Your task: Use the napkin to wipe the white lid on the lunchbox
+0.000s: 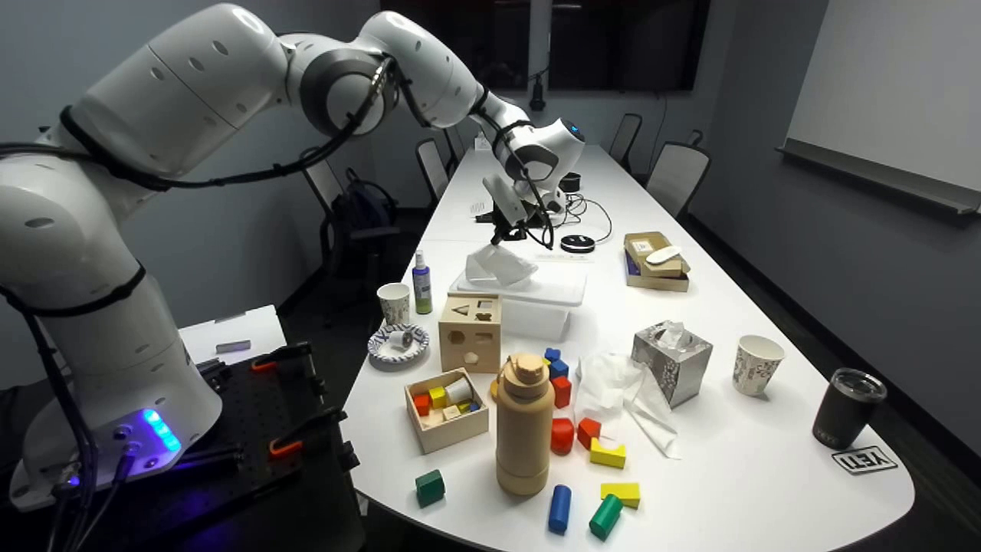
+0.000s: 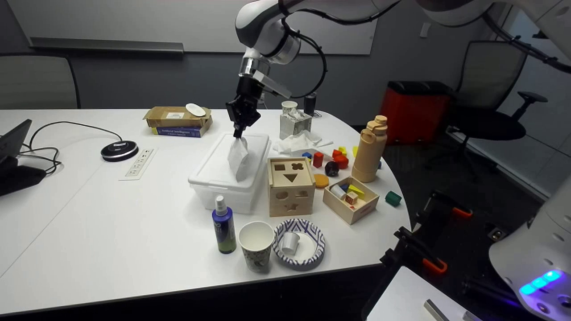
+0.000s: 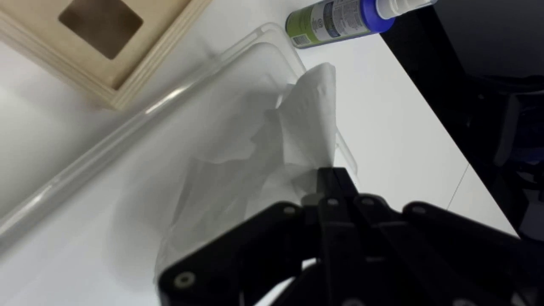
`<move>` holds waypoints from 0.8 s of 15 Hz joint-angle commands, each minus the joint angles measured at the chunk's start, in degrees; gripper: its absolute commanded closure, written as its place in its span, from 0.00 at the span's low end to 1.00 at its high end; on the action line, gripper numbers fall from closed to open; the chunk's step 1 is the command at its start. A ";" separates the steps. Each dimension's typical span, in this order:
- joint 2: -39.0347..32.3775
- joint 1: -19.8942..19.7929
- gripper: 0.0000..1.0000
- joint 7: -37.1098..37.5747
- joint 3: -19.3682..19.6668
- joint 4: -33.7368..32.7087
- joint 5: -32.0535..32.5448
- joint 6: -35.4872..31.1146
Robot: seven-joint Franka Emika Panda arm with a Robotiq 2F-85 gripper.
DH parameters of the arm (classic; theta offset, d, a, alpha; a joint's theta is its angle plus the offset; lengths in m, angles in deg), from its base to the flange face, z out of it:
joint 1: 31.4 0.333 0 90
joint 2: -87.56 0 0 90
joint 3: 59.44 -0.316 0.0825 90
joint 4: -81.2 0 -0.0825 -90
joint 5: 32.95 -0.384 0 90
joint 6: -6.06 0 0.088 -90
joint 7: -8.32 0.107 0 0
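White arm (image 1: 222,77) arched over table (image 2: 111,214), tool (image 2: 238,133) angled down, pinching napkin (image 2: 238,158) over lid (image 2: 215,162)

Grey walls (image 1: 812,222) flank a long white tabletop (image 1: 759,491), rounded at one end. Past its far end in an exterior view hang two dark panels (image 1: 628,54); whether they are screens or windows I cannot tell. Along one long side of it, a whiteboard (image 1: 897,84) lines the upper wall, with a ledge (image 1: 874,178) beneath. Pale-backed chairs (image 1: 678,178) stand at both long sides. Off the rounded end, in an exterior view, are a red box (image 2: 410,118) with a black top, an office chair (image 2: 484,80) and, farthest out, a paler wall (image 2: 548,138). The floor (image 2: 419,160) around the tabletop is dark, the tabletop itself brightly lit.
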State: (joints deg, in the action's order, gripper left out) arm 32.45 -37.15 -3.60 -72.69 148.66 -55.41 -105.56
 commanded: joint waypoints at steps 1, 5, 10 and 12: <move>1.96 0.25 1.00 -0.61 3.22 2.99 1.75 -3.92; 1.95 0.61 1.00 -1.32 5.82 2.79 5.49 -10.31; 2.14 1.31 1.00 -2.08 6.72 3.33 10.44 -20.83; 2.28 1.50 1.00 -1.83 6.69 4.33 12.27 -24.13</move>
State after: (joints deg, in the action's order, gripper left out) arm 32.46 -36.65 -4.96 -67.07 149.27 -45.13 -125.35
